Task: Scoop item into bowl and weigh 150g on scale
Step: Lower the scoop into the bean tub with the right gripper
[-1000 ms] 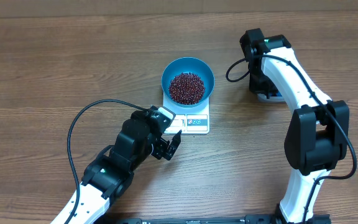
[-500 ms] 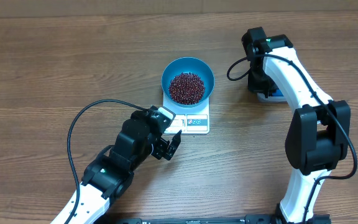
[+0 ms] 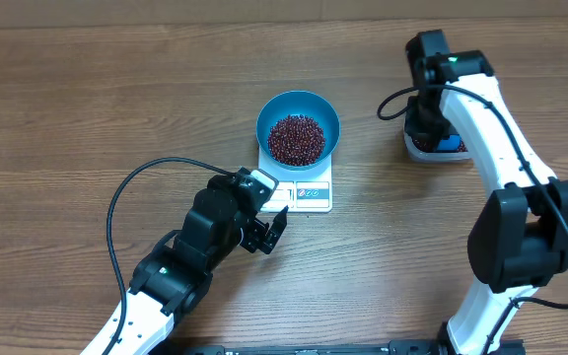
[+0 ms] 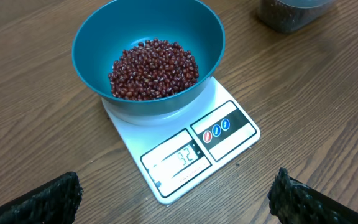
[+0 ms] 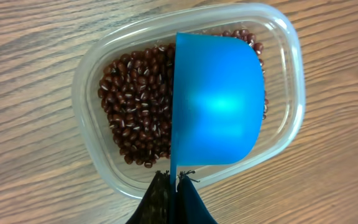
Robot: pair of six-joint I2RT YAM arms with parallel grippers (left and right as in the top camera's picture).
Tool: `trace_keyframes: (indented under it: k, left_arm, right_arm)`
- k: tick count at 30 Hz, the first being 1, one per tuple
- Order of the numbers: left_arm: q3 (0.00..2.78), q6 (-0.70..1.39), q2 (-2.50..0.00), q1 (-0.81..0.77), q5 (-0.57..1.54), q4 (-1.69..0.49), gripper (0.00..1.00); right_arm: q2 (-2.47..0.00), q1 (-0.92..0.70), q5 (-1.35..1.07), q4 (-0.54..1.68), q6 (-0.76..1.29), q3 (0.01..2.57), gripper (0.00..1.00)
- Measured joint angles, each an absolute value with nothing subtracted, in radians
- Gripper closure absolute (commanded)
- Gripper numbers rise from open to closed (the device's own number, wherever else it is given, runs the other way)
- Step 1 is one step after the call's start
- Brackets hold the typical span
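The blue bowl [image 3: 324, 110] stands on the white scale [image 3: 310, 194], holding a heap of dark red-brown beans [image 3: 296, 138]. In the left wrist view the bowl [image 4: 201, 28] and its beans [image 4: 154, 68] sit on the scale [image 4: 229, 146], whose display reads 92. My left gripper [image 4: 176, 202] is open just in front of the scale, nothing between its fingers [image 4: 48, 199]. My right gripper [image 5: 174, 182] is shut on the handle of a small blue scoop [image 5: 219, 106]. The scoop hangs over a clear tub [image 5: 89, 68] holding more beans [image 5: 135, 118].
In the overhead view the clear tub [image 3: 440, 150] sits at the right, partly hidden under my right arm [image 3: 481, 108]. My left arm's black cable [image 3: 126, 192] loops over the wood table to the left of the scale.
My right arm has risen a little with the scoop, above the tub. The left arm, bowl and scale have not moved.
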State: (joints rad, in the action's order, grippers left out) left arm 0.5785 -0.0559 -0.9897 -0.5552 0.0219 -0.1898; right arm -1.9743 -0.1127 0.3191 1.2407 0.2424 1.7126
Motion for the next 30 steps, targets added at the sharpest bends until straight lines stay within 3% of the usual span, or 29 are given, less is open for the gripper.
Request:
trace_keyframes:
  k: [21, 30]
  left_arm:
    - [0.579, -0.056, -0.990, -0.555, 0.022, -0.190, 0.00]
    - [0.579, -0.056, -0.990, -0.555, 0.022, -0.190, 0.00]
  right_arm:
    - [-1.970, 0.122, -0.231, 1.303, -0.048, 1.713, 0.96]
    - [-1.970, 0.140, -0.294, 1.304, -0.091, 1.713, 0.96]
